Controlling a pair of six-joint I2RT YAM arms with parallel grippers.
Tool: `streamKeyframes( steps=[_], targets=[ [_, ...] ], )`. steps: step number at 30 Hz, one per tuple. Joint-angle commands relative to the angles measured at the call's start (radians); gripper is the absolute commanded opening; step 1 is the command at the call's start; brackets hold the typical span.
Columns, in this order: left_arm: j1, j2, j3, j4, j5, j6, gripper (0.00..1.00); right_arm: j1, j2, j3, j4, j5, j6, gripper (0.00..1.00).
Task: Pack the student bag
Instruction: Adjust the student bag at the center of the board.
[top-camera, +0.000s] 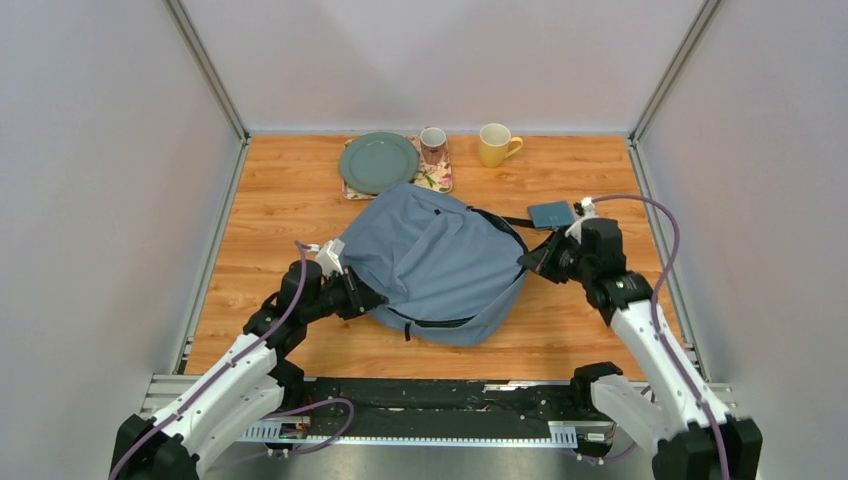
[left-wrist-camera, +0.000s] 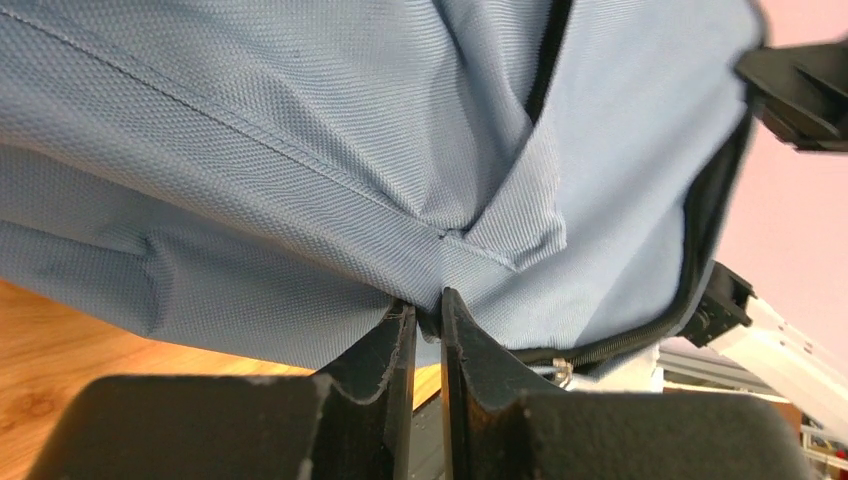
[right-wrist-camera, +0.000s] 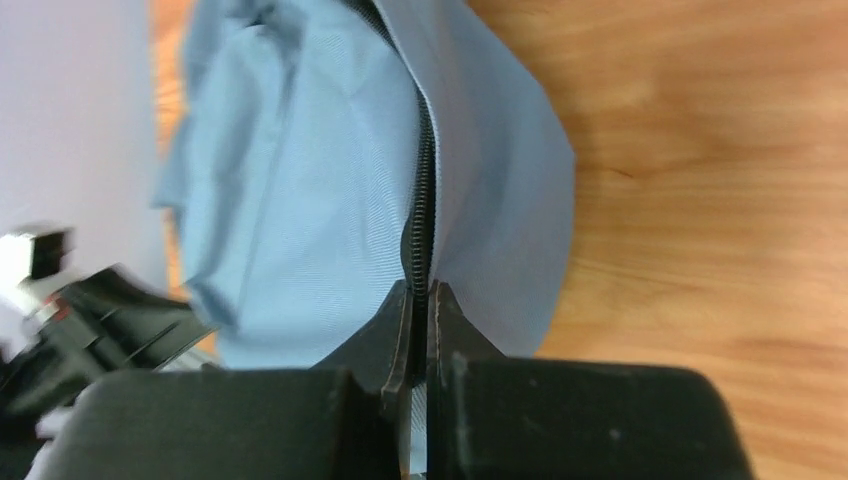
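The student bag (top-camera: 435, 262) is a large grey-blue backpack lying in the middle of the wooden table. My left gripper (top-camera: 362, 297) is at its left edge, shut on a fold of the bag's fabric (left-wrist-camera: 440, 270), which it holds lifted off the table. My right gripper (top-camera: 527, 260) is at the bag's right edge, shut on the black zipper trim (right-wrist-camera: 421, 230). The zip line runs away from the fingers in the right wrist view. What is inside the bag is hidden.
A small flat teal case (top-camera: 551, 214) lies just right of the bag, near my right wrist. At the back stand a green plate (top-camera: 378, 162) on a floral mat, a pinkish mug (top-camera: 433, 144) and a yellow mug (top-camera: 495, 144). Grey walls enclose the table.
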Motion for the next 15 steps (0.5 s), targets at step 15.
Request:
streamKeyframes(
  steps=[15],
  targets=[
    [0.009, 0.018, -0.016, 0.037, -0.017, 0.004, 0.18, -0.080, 0.216, 0.252, -0.317, 0.122, -0.156, 0.18]
  ],
)
